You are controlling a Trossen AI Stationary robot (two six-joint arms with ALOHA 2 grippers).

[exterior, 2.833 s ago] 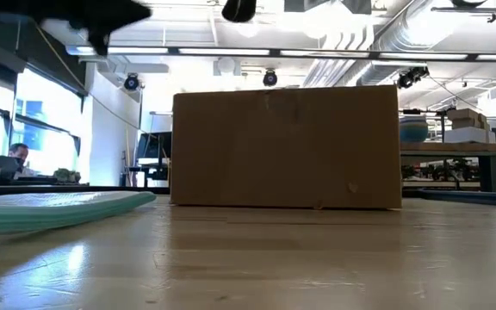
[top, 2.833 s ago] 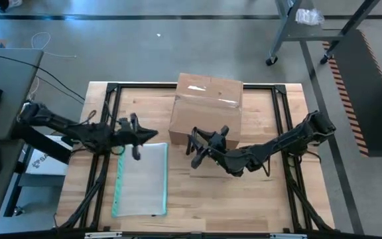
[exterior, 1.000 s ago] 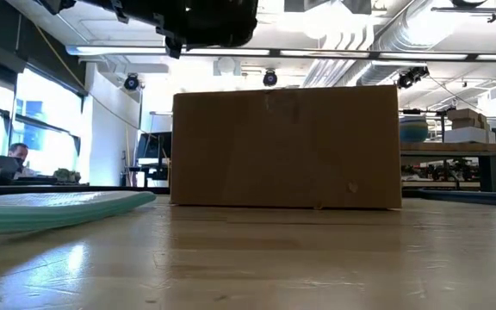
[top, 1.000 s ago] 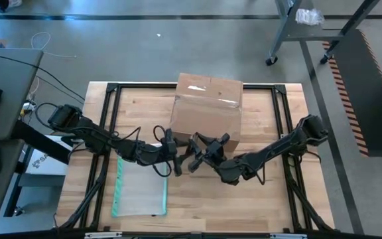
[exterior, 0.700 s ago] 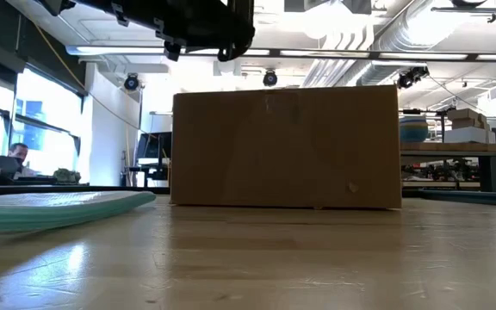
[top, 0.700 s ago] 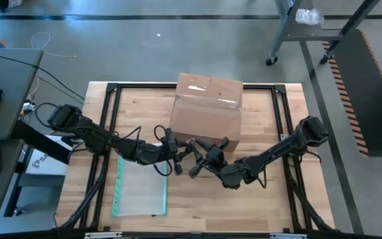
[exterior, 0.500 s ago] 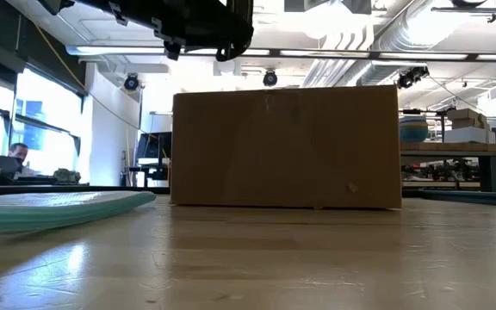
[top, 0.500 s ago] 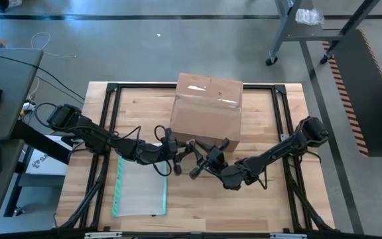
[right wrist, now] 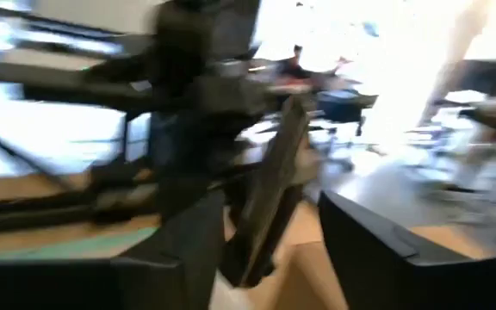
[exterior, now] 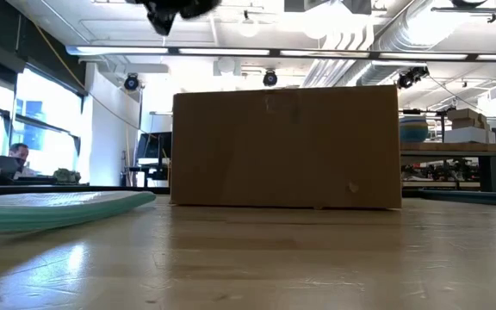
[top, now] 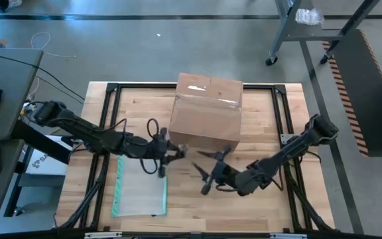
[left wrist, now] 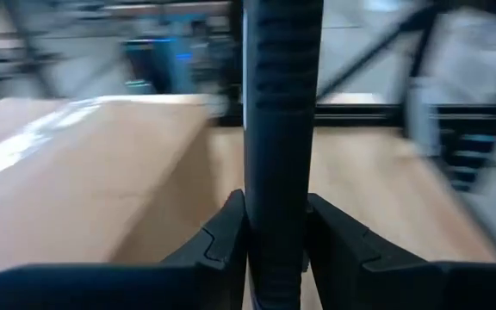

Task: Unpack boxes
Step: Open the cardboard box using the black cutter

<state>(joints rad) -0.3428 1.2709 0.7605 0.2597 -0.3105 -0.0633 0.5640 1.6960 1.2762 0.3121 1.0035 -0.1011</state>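
Box (top: 206, 110) sits taped shut at the far middle of the worktop (top: 270, 199), both tools just near of it.
Left tool (top: 165, 154) pinches a slim dark ribbed stick (left wrist: 281, 129) by the box's near-left corner; right tool (top: 210, 170) spread, empty. Best bet: hand the stick over to the right tool. Plain brown corrugated card, square-edged; flat clear pouch (top: 140, 180) lies near-left.

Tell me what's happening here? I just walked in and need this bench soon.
Two robot arms are set to unpack a cardboard box, which sits taped shut at the back of the table. The left gripper is clamped on a dark ribbed tool just in front of the box. The right gripper, open and empty, hangs nearby. A clear pouch lies flat below the left gripper.
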